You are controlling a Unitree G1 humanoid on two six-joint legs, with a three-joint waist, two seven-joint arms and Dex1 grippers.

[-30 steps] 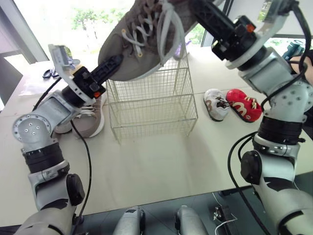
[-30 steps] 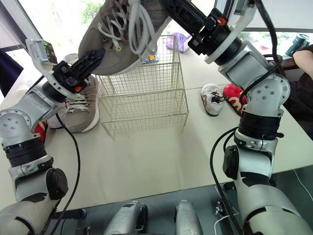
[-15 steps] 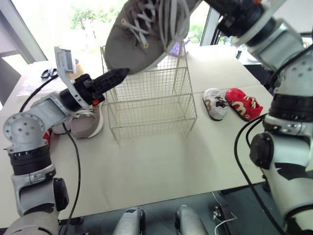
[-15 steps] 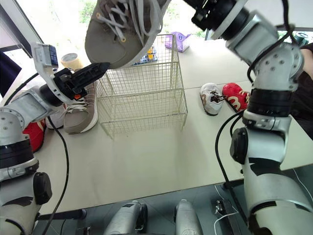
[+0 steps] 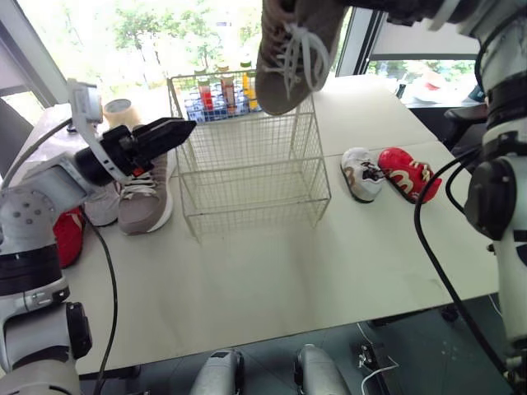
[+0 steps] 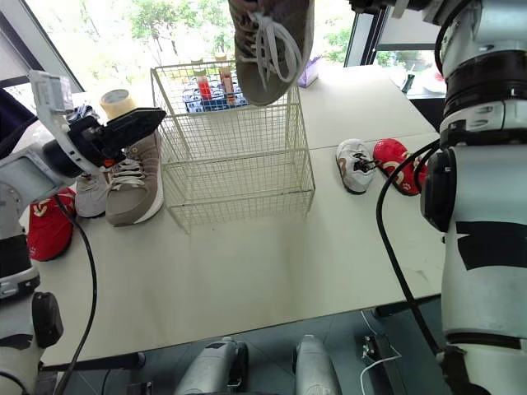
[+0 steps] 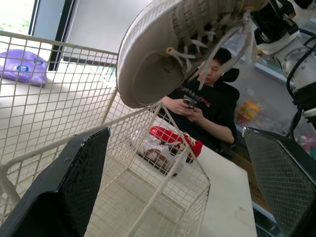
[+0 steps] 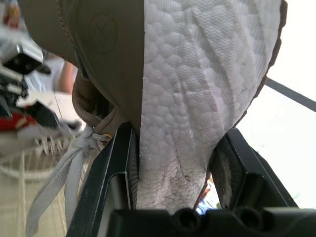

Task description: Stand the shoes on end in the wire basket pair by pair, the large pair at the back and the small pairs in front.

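A large grey shoe (image 5: 290, 49) hangs toe down above the wire basket (image 5: 255, 177), its laces dangling. My right gripper (image 8: 180, 148) is shut on its heel end, with the white sole between the fingers. Open and apart from the shoe, my left gripper (image 5: 183, 127) hovers by the basket's upper left rim, its fingers (image 7: 81, 168) spread wide. The matching large grey shoe (image 5: 146, 197) lies on the table left of the basket. A small white shoe (image 5: 361, 173) and a small red shoe (image 5: 408, 174) lie to the right. Nothing sits inside the basket.
Another small red shoe (image 5: 66, 237) and a small white shoe (image 5: 103, 210) lie at the far left. A crate of bottles (image 5: 218, 89) and a tape roll (image 5: 120, 110) stand behind. A seated person (image 7: 210, 106) is beyond the table's right side.
My left gripper opened, let go of the shoe's toe and drew back left. The right arm raised the shoe and turned it from tilted to toe down over the basket.
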